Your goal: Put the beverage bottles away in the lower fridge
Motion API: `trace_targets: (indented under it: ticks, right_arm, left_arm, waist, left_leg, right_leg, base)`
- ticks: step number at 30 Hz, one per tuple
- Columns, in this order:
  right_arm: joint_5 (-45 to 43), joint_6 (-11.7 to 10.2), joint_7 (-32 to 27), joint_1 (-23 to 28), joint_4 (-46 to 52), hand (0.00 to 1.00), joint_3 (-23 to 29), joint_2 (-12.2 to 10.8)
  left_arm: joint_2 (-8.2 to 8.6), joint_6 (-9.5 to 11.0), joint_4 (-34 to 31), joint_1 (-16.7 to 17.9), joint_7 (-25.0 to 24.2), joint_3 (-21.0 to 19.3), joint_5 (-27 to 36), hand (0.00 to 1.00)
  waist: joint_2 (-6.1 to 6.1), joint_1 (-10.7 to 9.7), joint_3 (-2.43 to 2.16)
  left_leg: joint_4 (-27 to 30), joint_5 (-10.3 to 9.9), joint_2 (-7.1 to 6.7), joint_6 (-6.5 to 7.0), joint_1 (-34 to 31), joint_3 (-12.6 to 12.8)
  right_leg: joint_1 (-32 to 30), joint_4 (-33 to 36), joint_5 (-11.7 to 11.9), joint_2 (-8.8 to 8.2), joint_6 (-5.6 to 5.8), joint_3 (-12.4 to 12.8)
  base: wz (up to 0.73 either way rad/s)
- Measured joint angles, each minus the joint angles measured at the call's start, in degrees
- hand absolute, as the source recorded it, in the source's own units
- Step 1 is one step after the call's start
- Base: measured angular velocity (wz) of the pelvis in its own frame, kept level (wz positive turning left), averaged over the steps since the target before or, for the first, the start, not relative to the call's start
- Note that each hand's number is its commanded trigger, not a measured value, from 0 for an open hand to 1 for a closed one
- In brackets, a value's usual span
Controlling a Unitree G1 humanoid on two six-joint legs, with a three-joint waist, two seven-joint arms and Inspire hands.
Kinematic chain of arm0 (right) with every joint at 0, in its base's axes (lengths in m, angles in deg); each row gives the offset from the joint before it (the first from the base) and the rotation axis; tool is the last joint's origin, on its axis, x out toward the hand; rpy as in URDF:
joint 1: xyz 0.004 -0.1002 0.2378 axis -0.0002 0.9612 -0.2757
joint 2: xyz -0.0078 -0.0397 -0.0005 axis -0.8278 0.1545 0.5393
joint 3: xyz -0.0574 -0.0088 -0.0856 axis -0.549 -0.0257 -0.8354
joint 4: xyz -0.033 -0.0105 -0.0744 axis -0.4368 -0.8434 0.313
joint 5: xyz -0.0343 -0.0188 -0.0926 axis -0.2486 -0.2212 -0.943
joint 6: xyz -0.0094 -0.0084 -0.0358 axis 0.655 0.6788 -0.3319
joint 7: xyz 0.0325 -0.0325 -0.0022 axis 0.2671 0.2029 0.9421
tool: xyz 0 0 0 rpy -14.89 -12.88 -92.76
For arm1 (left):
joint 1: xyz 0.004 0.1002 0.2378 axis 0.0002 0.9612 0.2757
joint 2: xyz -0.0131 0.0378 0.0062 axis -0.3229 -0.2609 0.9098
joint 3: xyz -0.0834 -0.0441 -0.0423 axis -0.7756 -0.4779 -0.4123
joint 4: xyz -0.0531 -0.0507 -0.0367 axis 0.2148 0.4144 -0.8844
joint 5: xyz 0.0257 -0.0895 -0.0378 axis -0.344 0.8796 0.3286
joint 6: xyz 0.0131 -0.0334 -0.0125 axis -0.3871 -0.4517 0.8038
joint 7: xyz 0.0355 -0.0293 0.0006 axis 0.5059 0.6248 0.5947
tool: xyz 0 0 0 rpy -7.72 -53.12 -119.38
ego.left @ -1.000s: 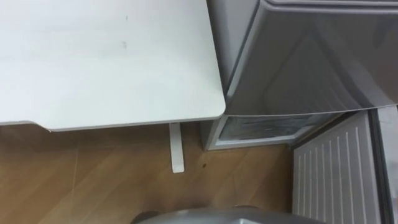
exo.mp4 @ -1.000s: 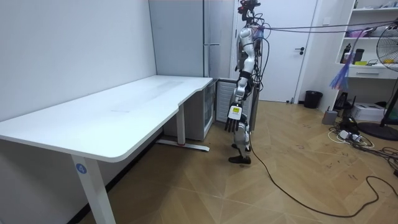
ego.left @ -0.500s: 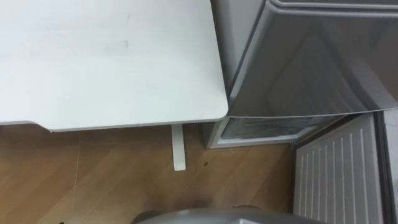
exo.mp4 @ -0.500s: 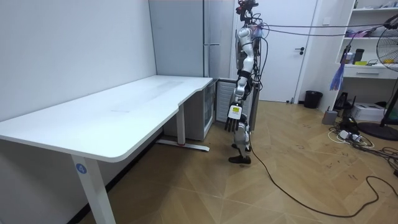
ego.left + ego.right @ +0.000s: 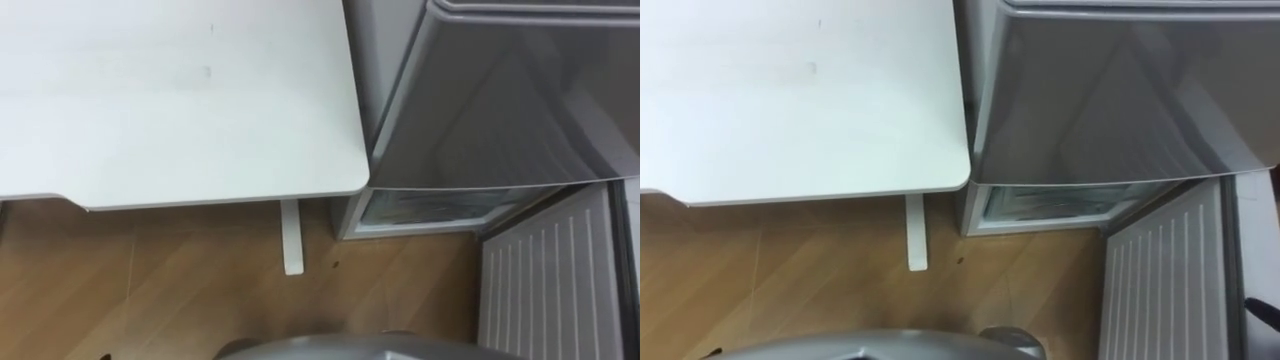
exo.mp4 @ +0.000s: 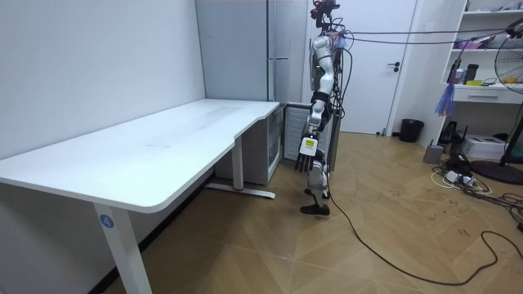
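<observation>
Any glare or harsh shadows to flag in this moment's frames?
Left eye view: pale streaky reflections run across the grey fridge front, and the white table is evenly lit. Room view: soft, even light, with only a faint shadow on the floor beneath the table.

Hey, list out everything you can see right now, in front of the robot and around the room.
long white desk with white legs: one, white, along the wall, on the robot's left
tall grey metal fridge: one, grey, beside the desk's end, lower compartment open
ribbed white lower fridge door: one, white, swung open at the lower right
white room door: one, white, behind the robot
small black bin: one, black, on the floor by that door
white wall shelves: one set, white, room view's right
standing fan: one, dark, room view's right edge
light wooden floor: brown, underfoot
left robot hand: one, dark, hanging at the robot's side
</observation>
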Motion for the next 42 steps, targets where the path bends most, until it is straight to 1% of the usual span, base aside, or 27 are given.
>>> trace_targets:
  ticks: [3,10,14,20,25,28,30,32,36,40,42]
  right_arm:
    - [-0.04,-0.34,-0.03,0.17,0.00,0.00,-0.01,-0.58]
    - [0.52,-0.45,-0.59,0.37,0.00,0.00,-0.02,-0.69]
    - [0.84,-0.45,-0.68,0.23,0.00,0.00,-0.02,-0.79]
    - [1.21,-0.47,-0.90,-0.11,0.00,0.00,-0.05,-0.96]
    - [1.13,-0.67,-0.72,-0.75,0.07,0.00,-1.31,-1.05]
    - [0.38,-1.83,-0.92,-0.19,2.40,0.00,-2.16,-2.50]
    - [-1.00,-2.39,-0.99,0.54,5.62,0.00,-2.87,-3.89]
    - [-1.86,-2.92,-1.16,0.76,6.69,0.00,-3.03,-4.71]
    - [-2.06,-3.56,-0.68,0.78,7.27,0.00,-5.00,-4.84]
    - [-2.22,-4.36,-0.35,0.64,7.77,0.00,-5.19,-5.18]
    - [-2.20,-4.90,-0.02,0.53,8.49,0.00,-5.14,-5.59]
  left_arm:
    - [0.00,0.01,-0.03,-0.02,0.02,0.02,0.00,0.00]
    - [0.00,0.14,-0.03,-0.05,0.21,0.03,-0.02,0.00]
    - [0.00,0.24,-0.03,-0.05,0.26,0.04,-0.03,0.00]
    - [0.00,0.32,-0.03,-0.48,0.34,0.04,-0.64,0.00]
    - [0.17,1.06,-0.03,-1.01,0.44,0.23,-1.02,0.00]
    - [0.28,1.55,-0.03,-1.04,0.46,1.92,-1.02,0.00]
    - [0.90,1.67,0.15,-1.38,0.44,2.53,-1.04,0.00]
    - [1.43,2.03,0.89,-2.05,0.40,2.54,-1.04,0.00]
    - [1.81,2.35,1.78,-2.39,0.26,2.85,-1.03,0.00]
    - [1.81,2.37,1.90,-2.37,0.10,2.89,-1.04,0.00]
    - [1.81,2.37,1.86,-2.40,0.05,2.87,-1.09,0.00]
  waist:
    - [0.04,0.01,0.09]
    - [0.72,-0.08,0.21]
    - [0.99,-0.06,0.38]
    - [0.93,-0.05,0.35]
    - [0.91,0.15,0.38]
    - [0.75,0.20,0.47]
    - [0.82,0.06,0.60]
    - [0.91,0.11,0.69]
    - [1.18,0.16,0.56]
    - [1.42,0.34,0.38]
    - [1.75,0.41,0.26]
  left_leg:
    - [0.02,0.00,-0.02,0.01,0.01,-0.05]
    - [0.00,-0.01,-0.02,0.01,0.00,-0.01]
    - [0.00,-0.01,-0.05,0.01,-0.02,-0.03]
    - [-0.10,-0.01,-0.05,0.01,-0.02,-0.03]
    - [-0.16,0.01,-0.11,0.01,0.05,0.18]
    - [-0.15,0.01,-0.07,0.01,0.07,0.34]
    - [-0.18,0.01,-0.08,0.01,0.02,0.39]
    - [-0.27,0.01,-0.09,0.01,0.06,0.38]
    - [-0.38,0.01,-0.06,0.01,0.06,0.45]
    - [-0.47,0.01,-0.08,0.01,-0.11,0.51]
    - [-0.73,0.01,-0.11,0.02,-0.07,0.55]
  right_leg:
    - [-0.03,0.03,0.00,0.02,0.00,0.13]
    - [-0.02,0.04,0.00,0.05,0.00,0.26]
    - [-0.03,-0.01,0.00,0.05,0.00,0.34]
    - [-0.09,-0.02,0.00,0.04,0.00,0.38]
    - [-0.31,0.02,0.00,0.07,0.00,0.48]
    - [-0.39,0.04,0.00,0.13,0.00,0.46]
    - [-0.46,0.03,0.00,0.11,0.00,0.48]
    - [-0.48,0.06,0.00,0.08,0.01,0.54]
    - [-0.68,0.09,0.01,0.12,0.01,1.01]
    - [-1.15,0.13,0.03,0.11,-0.01,1.00]
    - [-1.26,0.13,0.03,0.10,0.00,1.10]
  base:
    - [0.00]
    - [0.00]
    - [0.00]
    - [0.00]
    - [0.00]
    - [-0.01]
    - [-0.04]
    - [-0.02]
    - [-0.03]
    - [0.00]
    - [0.00]
